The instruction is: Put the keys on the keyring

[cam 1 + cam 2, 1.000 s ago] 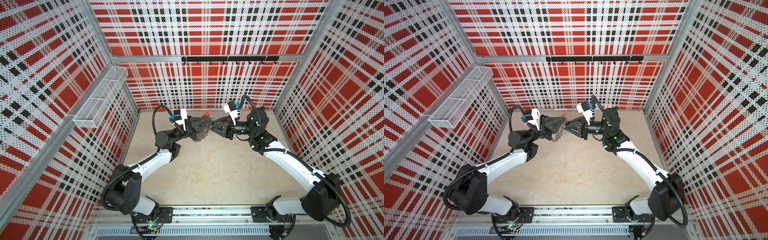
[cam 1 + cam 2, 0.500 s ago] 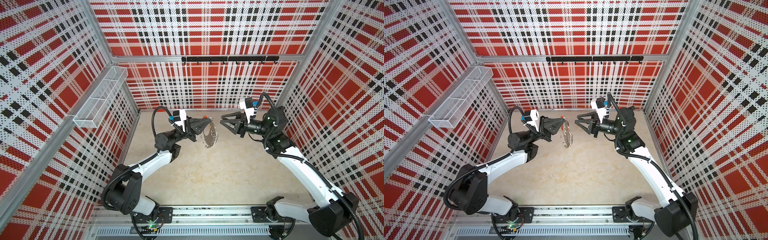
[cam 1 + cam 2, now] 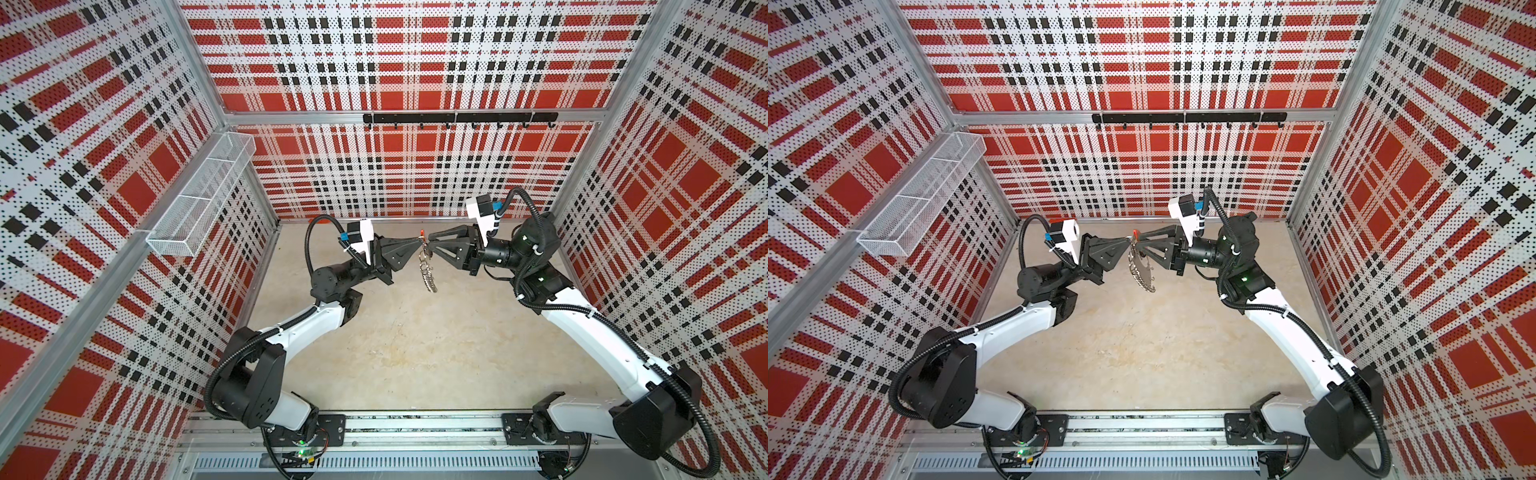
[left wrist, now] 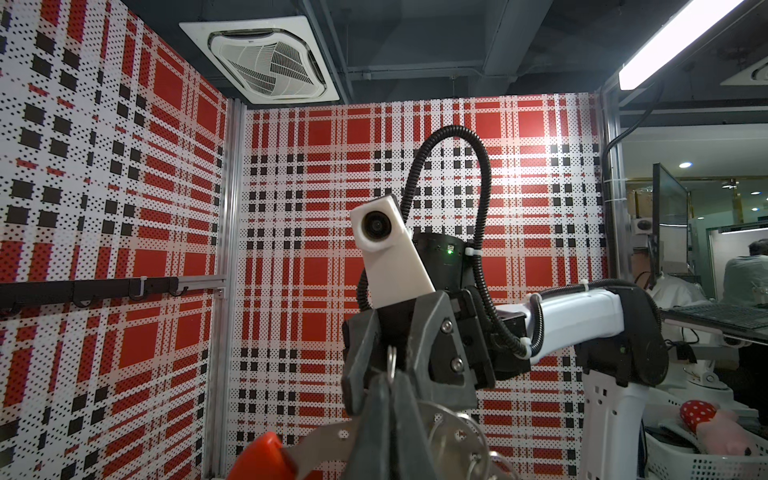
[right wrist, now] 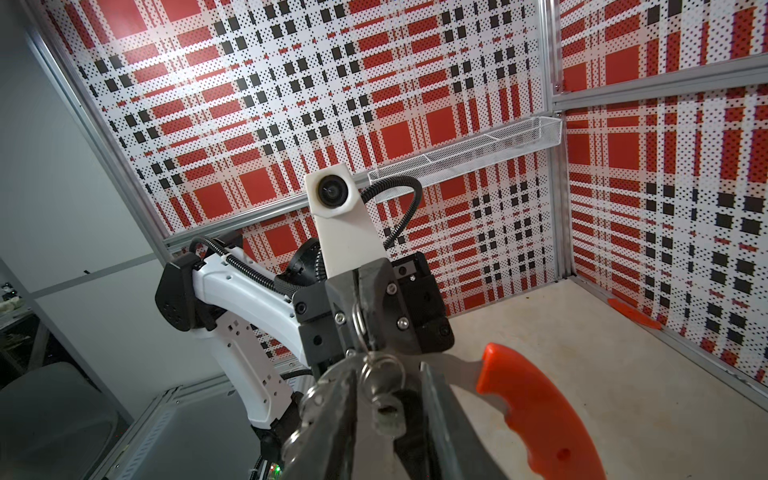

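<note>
In both top views the keyring (image 3: 428, 270) hangs edge-on in the air above the table (image 3: 415, 357), near the middle of its back edge, with its red segment (image 3: 422, 233) uppermost. The left gripper (image 3: 417, 241) is clamped on the keyring's top, and the right gripper (image 3: 430, 243) meets it there from the opposite side, its tips slightly apart. In the left wrist view the left gripper's fingers (image 4: 374, 419) press together on the grey band, and the red segment sticks out beside them. In the right wrist view the right gripper's partly parted jaws flank a split ring (image 5: 380, 374) and a small silver key (image 5: 388, 413) touching it. Whether they pinch either one cannot be told.
</note>
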Action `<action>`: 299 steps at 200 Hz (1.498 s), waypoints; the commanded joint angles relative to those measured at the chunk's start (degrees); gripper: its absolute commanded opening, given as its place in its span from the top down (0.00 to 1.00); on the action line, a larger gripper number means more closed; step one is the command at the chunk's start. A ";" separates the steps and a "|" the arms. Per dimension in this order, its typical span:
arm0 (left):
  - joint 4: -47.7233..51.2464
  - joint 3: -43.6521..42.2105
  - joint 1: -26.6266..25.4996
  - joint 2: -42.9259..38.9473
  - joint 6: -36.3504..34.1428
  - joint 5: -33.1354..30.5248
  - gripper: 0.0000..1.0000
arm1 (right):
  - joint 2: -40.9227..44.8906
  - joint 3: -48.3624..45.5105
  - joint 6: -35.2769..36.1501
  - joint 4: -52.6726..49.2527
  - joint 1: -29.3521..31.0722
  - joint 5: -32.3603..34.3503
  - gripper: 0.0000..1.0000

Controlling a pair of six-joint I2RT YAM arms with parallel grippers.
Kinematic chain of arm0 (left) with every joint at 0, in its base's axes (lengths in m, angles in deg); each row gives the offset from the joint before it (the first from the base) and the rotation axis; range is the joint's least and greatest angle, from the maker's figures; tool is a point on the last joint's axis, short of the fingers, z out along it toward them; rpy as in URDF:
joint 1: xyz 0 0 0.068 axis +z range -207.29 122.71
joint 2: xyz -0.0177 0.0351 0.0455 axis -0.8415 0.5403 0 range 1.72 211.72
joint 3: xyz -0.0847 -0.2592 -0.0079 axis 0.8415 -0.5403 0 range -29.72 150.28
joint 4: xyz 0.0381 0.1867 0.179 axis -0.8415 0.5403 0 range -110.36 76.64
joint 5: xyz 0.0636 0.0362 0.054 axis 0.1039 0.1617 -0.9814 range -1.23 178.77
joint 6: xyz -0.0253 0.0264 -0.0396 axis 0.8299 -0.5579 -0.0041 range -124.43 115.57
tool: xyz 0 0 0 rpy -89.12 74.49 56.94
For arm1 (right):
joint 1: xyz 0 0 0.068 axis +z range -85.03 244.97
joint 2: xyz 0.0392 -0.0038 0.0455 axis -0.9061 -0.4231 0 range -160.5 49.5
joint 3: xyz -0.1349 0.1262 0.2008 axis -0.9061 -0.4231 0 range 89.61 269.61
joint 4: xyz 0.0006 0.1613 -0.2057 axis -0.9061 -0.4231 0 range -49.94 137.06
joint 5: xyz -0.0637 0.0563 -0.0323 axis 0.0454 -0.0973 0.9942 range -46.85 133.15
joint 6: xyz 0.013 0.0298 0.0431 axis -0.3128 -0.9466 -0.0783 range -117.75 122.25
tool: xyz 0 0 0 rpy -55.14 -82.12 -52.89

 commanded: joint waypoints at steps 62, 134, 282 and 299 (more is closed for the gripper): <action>-1.19 0.04 -0.09 -0.53 -0.29 -1.11 1.00 | -2.72 3.53 -0.19 3.24 1.23 -0.91 0.75; -0.13 0.68 0.62 0.19 0.17 -1.59 1.00 | -4.85 5.07 0.53 2.75 1.50 -0.74 0.94; 22.25 -0.36 13.01 -4.59 -9.63 -10.91 0.62 | -18.05 16.87 7.06 -4.52 -2.94 4.79 1.00; 39.79 4.04 13.00 -6.02 -20.62 -15.01 0.62 | -21.79 22.16 13.04 -12.15 -2.98 8.85 1.00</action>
